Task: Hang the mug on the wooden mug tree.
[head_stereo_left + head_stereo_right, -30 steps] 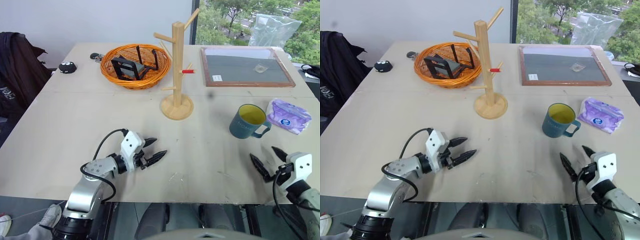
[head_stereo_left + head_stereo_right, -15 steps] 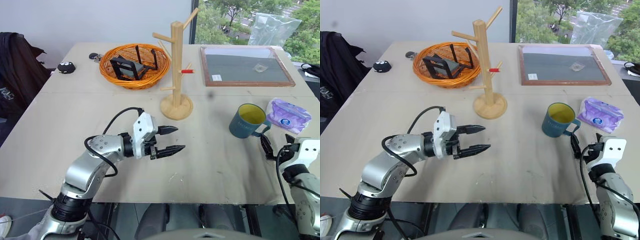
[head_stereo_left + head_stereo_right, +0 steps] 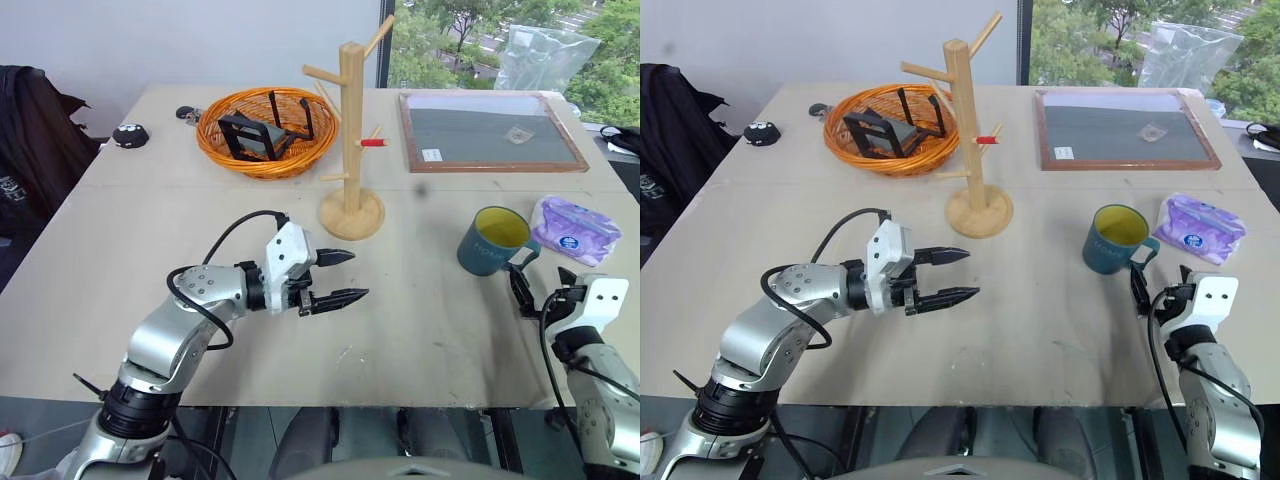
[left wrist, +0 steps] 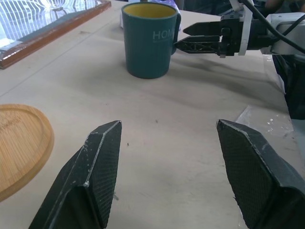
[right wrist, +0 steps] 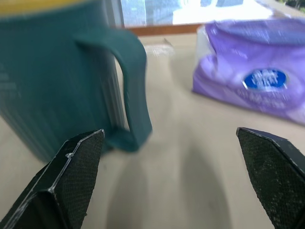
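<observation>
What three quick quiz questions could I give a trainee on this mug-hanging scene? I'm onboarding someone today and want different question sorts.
1. True or false: the mug already hangs on the wooden mug tree.
2. Which gripper is nearer the mug's handle? A) left gripper B) right gripper
3. Fill in: the purple packet lies beside the mug, on the side away from the ____.

Key
1. False; it stands upright on the table.
2. B; its open fingers point at the handle without touching it.
3. Mug tree.
</observation>
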Robot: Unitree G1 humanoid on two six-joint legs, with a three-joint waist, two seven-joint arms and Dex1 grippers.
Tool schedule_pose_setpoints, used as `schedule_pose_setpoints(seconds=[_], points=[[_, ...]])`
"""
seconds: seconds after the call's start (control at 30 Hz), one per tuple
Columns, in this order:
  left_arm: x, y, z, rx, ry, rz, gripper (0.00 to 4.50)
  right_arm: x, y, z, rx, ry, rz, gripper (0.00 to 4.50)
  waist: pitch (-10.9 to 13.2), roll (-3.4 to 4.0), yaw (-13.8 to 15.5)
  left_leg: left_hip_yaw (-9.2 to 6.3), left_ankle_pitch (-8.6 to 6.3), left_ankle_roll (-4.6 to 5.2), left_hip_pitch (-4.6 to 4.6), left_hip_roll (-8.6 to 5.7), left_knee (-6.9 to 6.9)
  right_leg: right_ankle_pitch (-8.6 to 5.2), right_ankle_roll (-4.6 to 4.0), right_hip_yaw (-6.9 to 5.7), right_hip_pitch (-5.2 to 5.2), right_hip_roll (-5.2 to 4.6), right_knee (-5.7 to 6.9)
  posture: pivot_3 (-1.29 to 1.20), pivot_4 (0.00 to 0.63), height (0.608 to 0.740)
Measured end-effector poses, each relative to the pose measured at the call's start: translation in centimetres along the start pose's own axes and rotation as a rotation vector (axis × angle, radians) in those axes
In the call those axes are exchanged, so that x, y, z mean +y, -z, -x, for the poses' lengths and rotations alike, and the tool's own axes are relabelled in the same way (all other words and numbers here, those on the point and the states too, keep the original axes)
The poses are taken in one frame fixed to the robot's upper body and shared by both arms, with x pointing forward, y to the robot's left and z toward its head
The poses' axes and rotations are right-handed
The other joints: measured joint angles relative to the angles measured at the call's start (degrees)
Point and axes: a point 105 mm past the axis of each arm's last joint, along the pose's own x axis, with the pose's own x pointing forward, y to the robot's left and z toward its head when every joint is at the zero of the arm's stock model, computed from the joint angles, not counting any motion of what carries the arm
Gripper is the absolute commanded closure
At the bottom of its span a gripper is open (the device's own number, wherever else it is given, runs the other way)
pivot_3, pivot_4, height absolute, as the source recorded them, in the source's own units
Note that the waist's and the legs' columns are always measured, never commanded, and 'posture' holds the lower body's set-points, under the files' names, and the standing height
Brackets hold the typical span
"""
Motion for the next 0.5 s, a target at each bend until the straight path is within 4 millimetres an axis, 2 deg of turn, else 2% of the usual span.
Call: schedule_pose_setpoints(seconds=[0.1, 0.33, 0.37, 0.4, 0.47, 0.5], points=[[0.2, -1.3, -0.3, -0.074, -0.006, -0.028, 1.28, 0.4, 0.1, -0.5, -0.004, -0.005, -0.011, 0.0, 0.0, 0.0, 0.0, 0.01, 0.1, -0.18, 0.0, -0.02, 0.0, 0.0, 0.0, 0.01, 0.0, 0.0, 0.0, 0.0, 0.15, 0.74], [0.5, -1.7, -0.5, -0.098, -0.035, -0.038, 1.28, 0.2, 0.4, -1.4, -0.018, 0.027, -0.006, 0.0, 0.0, 0.01, -0.1, 0.03, 0.11, -0.19, 0.0, -0.03, -0.01, 0.0, 0.0, 0.03, -0.01, 0.0, 0.0, 0.0, 0.15, 0.74], [0.5, -1.7, -0.5, -0.099, -0.037, -0.038, 1.23, 0.1, 0.4, -1.6, -0.021, 0.031, -0.004, 0.4, 0.0, 0.01, -0.1, 0.03, 0.11, -0.19, 0.01, -0.03, -0.01, 0.0, 0.01, 0.03, -0.01, 0.01, 0.0, 0.0, 0.15, 0.74], [0.5, -1.7, -0.5, -0.099, -0.037, -0.038, 1.23, 0.2, 0.4, -1.7, -0.023, 0.032, -0.005, 0.54, 0.0, 0.01, -0.1, 0.03, 0.11, -0.19, 0.01, -0.03, -0.01, 0.0, 0.01, 0.03, -0.01, 0.01, 0.0, 0.0, 0.15, 0.74], [0.5, -1.7, -0.6, -0.099, -0.035, -0.039, 1.23, 0.2, 0.5, -2.1, -0.03, 0.036, -0.008, 1.14, 0.0, 0.01, -0.2, 0.03, 0.11, -0.2, 0.0, -0.04, -0.01, 0.0, 0.0, 0.03, -0.01, 0.0, 0.0, 0.0, 0.15, 0.74], [0.4, -1.7, -0.6, -0.098, -0.034, -0.039, 1.23, 0.3, 0.5, -2.2, -0.029, 0.034, -0.008, 1.77, 0.0, 0.01, -0.1, 0.03, 0.12, -0.2, 0.0, -0.04, -0.01, 0.0, 0.0, 0.03, -0.01, 0.0, 0.0, 0.0, 0.15, 0.74]])
